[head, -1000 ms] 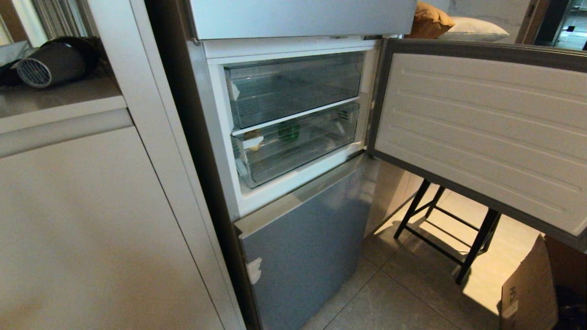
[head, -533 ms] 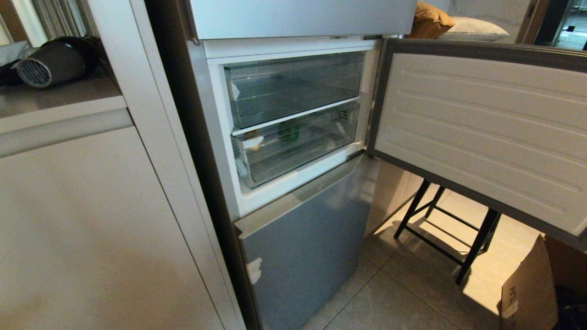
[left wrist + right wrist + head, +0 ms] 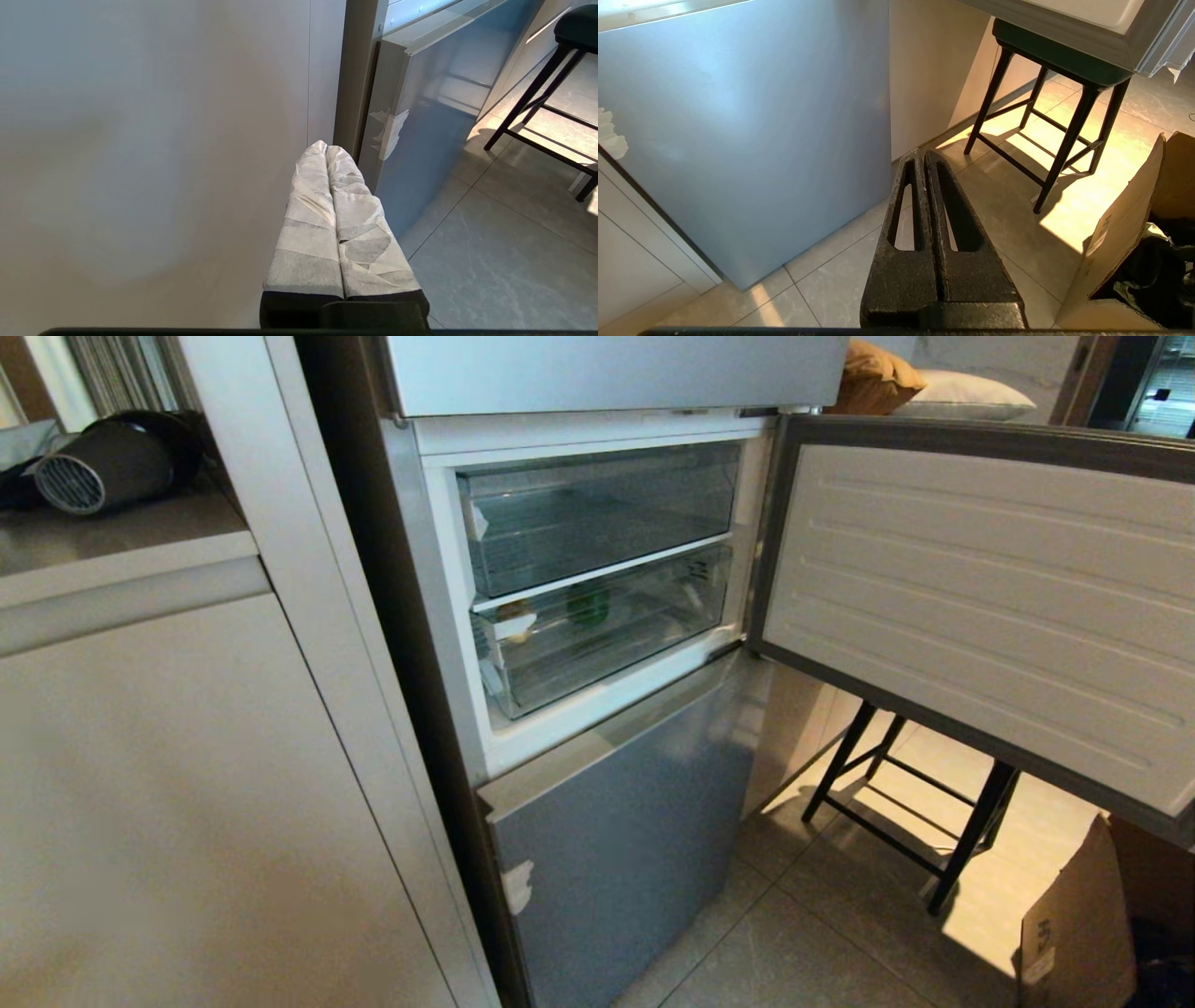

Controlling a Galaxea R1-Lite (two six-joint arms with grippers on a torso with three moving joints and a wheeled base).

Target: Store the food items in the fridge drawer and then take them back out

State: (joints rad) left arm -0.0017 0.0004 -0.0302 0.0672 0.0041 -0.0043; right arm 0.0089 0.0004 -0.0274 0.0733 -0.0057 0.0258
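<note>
Reading labels first: only a few dark letters on the cardboard box [image 3: 1074, 933] at lower right, cut off by the frame edge, so I can't read them. No brand visible on the fridge [image 3: 616, 840].

Fridge is silver-grey, middle door [image 3: 980, 616] swung wide open to my right, its ribbed white inner liner facing me. 2 clear drawers are stacked inside. The fridge drawer [image 3: 607, 635] I care about is the lower one, pushed in. Through its clear front I see the green pepper [image 3: 589, 605] near the back centre and a tan lump, probably the potato [image 3: 515, 619], at its left end; both are blurred by the plastic and partly hidden. The upper drawer [image 3: 597, 513] looks bare, though glare makes it hard to tell.

Floor is grey tile with a sunlit patch. A black stool [image 3: 901, 803] stands under the open door. Beige cabinet [image 3: 187, 784] on my left, with a dark round appliance [image 3: 103, 462] on its top, cut off.

Left tool [image 3: 325, 148] has white-wrapped fingers pressed together, holding nothing, low beside the cabinet. Right tool [image 3: 921, 154] has black fingers pressed together, holding nothing, above the tiles.
</note>
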